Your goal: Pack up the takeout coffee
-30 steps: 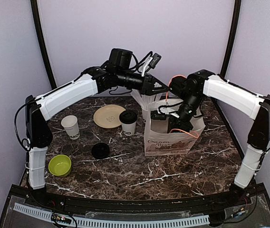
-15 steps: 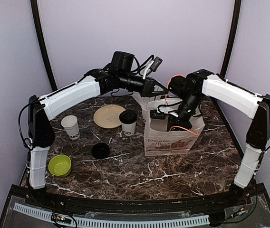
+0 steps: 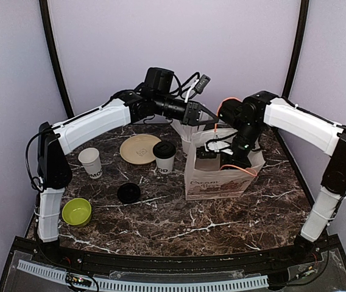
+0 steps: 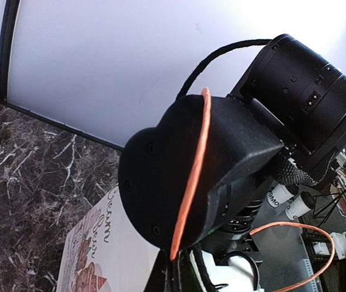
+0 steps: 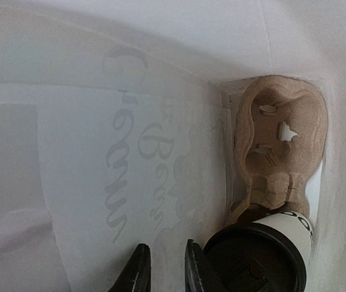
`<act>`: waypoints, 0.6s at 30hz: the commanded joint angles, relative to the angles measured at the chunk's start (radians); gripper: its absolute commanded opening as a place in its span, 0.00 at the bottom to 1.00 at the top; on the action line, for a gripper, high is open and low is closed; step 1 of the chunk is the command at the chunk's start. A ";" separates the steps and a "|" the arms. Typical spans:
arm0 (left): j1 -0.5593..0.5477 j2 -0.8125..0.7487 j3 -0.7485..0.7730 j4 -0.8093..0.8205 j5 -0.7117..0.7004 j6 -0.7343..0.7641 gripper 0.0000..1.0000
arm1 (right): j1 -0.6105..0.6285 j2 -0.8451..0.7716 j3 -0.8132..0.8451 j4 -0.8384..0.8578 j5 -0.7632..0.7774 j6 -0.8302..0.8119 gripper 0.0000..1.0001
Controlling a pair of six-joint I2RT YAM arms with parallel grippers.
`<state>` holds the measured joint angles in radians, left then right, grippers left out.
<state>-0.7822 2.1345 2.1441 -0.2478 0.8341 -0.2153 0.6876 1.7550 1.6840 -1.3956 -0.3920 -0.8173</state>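
At the back right of the worktop (image 3: 179, 225) the bag (image 3: 215, 182) stands open, with both arms crowded over it. The right arm is plunged down inside, while the left arm reaches across from the back left to the bag's rear rim. In the bag's corner lies a pulp carrier (image 5: 279, 140), and one coffee (image 5: 255, 267) sits at its near end, black lid on. A second coffee (image 3: 164, 156) stands mid-back on the worktop, just left of the bag. Inside, the right gripper (image 5: 165, 246) has its fingers slightly apart and empty beside the packed cup. The left gripper (image 3: 192, 114) is closed tight at the rim, though whether it pinches paper I cannot tell. It reads as one cup delivered. Next, the right arm must lift straight out without snagging paper, then fetch the second.
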 commanded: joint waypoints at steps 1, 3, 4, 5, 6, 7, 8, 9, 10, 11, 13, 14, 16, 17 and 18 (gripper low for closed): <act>0.010 -0.001 -0.017 0.228 -0.102 -0.090 0.00 | 0.105 -0.037 -0.043 -0.020 0.056 -0.047 0.15; 0.016 -0.009 -0.031 0.257 -0.107 -0.115 0.00 | 0.115 -0.044 -0.058 -0.020 0.086 -0.054 0.00; 0.022 -0.013 -0.038 0.283 -0.111 -0.128 0.00 | 0.119 -0.054 -0.067 -0.020 0.103 -0.057 0.00; 0.025 -0.025 -0.055 0.291 -0.121 -0.133 0.00 | 0.124 -0.070 -0.079 -0.019 0.120 -0.064 0.00; 0.033 -0.032 -0.063 0.298 -0.127 -0.135 0.00 | 0.126 -0.089 -0.089 -0.015 0.133 -0.074 0.00; 0.037 -0.048 -0.081 0.299 -0.139 -0.132 0.00 | 0.130 -0.107 -0.095 -0.007 0.147 -0.077 0.00; 0.044 -0.057 -0.090 0.304 -0.142 -0.128 0.00 | 0.130 -0.127 -0.098 0.006 0.160 -0.082 0.00; 0.047 -0.072 -0.110 0.310 -0.144 -0.127 0.00 | 0.130 -0.145 -0.101 0.024 0.174 -0.085 0.00; 0.051 -0.078 -0.117 0.320 -0.142 -0.128 0.00 | 0.130 -0.163 -0.108 0.043 0.187 -0.089 0.00; 0.053 -0.083 -0.122 0.324 -0.128 -0.128 0.00 | 0.131 -0.177 -0.116 0.063 0.199 -0.092 0.00; 0.054 -0.088 -0.135 0.380 -0.076 -0.153 0.00 | 0.145 -0.189 -0.139 0.104 0.258 -0.088 0.00; 0.051 -0.091 -0.159 0.414 -0.051 -0.174 0.00 | 0.159 -0.185 -0.160 0.131 0.306 -0.080 0.00; 0.042 -0.105 -0.184 0.506 0.015 -0.229 0.00 | 0.192 -0.153 -0.196 0.145 0.379 -0.085 0.00; 0.039 -0.106 -0.185 0.523 0.015 -0.244 0.00 | 0.209 -0.135 -0.199 0.132 0.386 -0.093 0.00; 0.035 -0.105 -0.186 0.523 0.005 -0.247 0.00 | 0.224 -0.124 -0.196 0.121 0.387 -0.097 0.00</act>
<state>-0.7361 2.0998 1.9797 0.1070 0.8261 -0.3878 0.8692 1.5799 1.5219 -1.2980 -0.1158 -0.8925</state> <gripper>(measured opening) 0.024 0.002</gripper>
